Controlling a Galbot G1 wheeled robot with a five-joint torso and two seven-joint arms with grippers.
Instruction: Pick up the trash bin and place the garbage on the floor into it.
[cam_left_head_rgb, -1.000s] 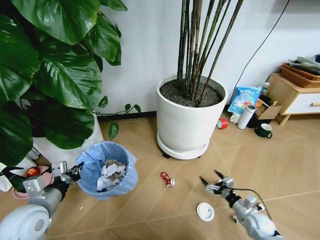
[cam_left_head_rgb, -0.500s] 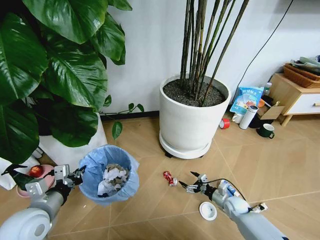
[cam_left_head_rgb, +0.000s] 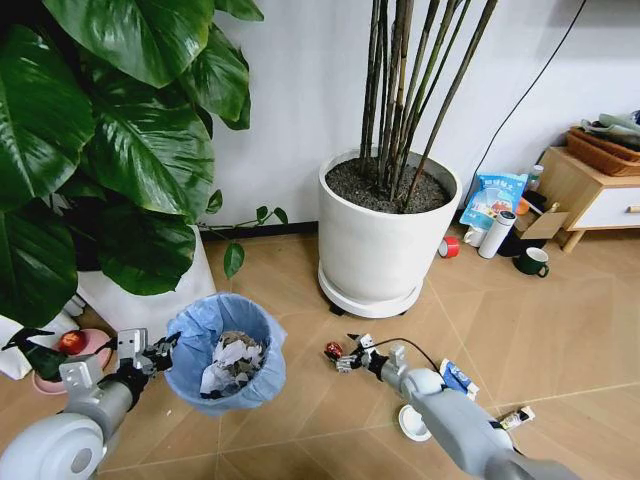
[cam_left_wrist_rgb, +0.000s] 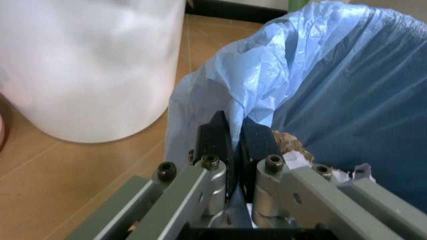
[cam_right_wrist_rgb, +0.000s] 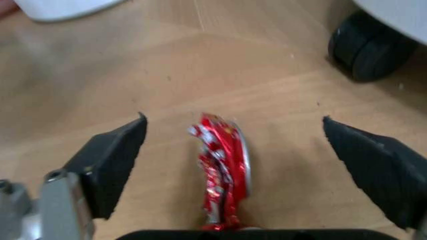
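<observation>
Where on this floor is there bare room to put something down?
Bare wood lies between the trash bin and the big white pot, and right of that pot. Crowded: around the red can, lid and wrapper.

- The trash bin (cam_left_head_rgb: 228, 353) is small and round, lined with a crinkled light-blue bag folded over its rim. It is upright, holding crumpled white tissues and scraps, and its rim is pinched by the left end effector (cam_left_wrist_rgb: 233, 145).
- The crushed red can (cam_right_wrist_rgb: 221, 172) lies on the floor (cam_left_head_rgb: 560, 330) between the spread fingers of the right end effector (cam_left_head_rgb: 347, 357), not touched by them.
- The white round lid (cam_left_head_rgb: 408, 424) lies flat on the herringbone wood, partly behind the right arm.
- A blue-white wrapper (cam_left_head_rgb: 458, 378) lies just beside that arm.
- A small tube (cam_left_head_rgb: 518, 417) rests nearby.
</observation>
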